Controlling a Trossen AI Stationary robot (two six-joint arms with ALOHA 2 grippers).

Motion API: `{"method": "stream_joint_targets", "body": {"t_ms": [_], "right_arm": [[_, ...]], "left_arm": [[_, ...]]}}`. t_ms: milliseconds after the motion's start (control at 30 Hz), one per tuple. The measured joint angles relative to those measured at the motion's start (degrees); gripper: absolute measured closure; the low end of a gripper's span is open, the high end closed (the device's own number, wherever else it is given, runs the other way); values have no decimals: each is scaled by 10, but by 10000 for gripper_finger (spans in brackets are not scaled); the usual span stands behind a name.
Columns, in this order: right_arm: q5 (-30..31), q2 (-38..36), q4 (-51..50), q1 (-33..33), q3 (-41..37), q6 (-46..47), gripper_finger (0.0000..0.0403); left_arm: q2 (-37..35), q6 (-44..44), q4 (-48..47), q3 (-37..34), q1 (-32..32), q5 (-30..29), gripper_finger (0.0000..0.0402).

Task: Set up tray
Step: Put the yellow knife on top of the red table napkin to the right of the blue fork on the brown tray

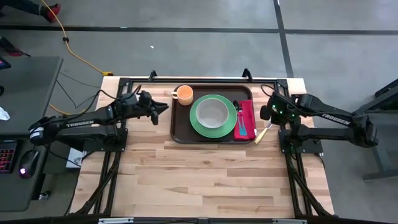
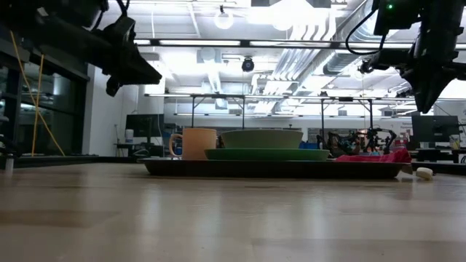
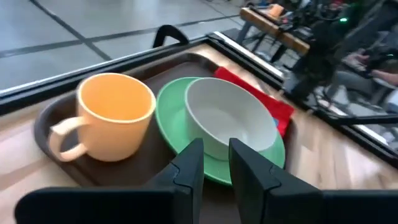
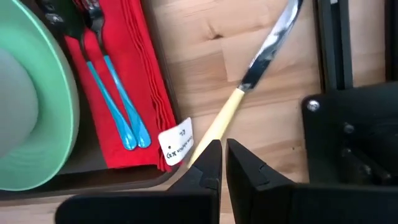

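My left gripper (image 3: 214, 165) hangs in the air just off the left end of the brown tray (image 1: 180, 132). Its jaws are a little way apart and hold nothing. Right past them sits the orange mug (image 3: 114, 118) on the tray. Next to the mug, farther from these jaws, is the green plate (image 3: 176, 118) with a pale bowl (image 3: 227, 121) on it.

My right gripper (image 4: 219, 163) is up above the table by the right end of the tray. Its jaws are pressed together and hold nothing. Just ahead of them a knife (image 4: 252, 81) with a cream handle lies on the wood, beside the tray and not on it. Beyond it a red napkin (image 4: 146, 81) lies on the tray with two blue-handled pieces of cutlery (image 4: 121, 102) on top.
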Motion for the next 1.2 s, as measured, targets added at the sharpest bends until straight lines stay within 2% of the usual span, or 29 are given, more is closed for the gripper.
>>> {"method": "stream_joint_targets", "body": {"t_ms": [300, 500, 833, 967, 1200], "right_arm": [[0, 33, -28, 61, 0, 96, 402], [0, 82, -28, 98, 0, 135, 402], [12, 153, -19, 121, 0, 135, 401], [32, 168, -10, 121, 0, 139, 377], [18, 190, -14, 120, 0, 183, 300]], "left_arm": [[-2, -38, 122, -74, 0, 62, 295], [-1, -60, 141, -101, 0, 72, 295], [-1, -62, 137, -110, 0, 103, 295], [-1, -61, 137, -110, 0, 114, 295], [-1, -59, 124, -110, 0, 122, 295]]}}
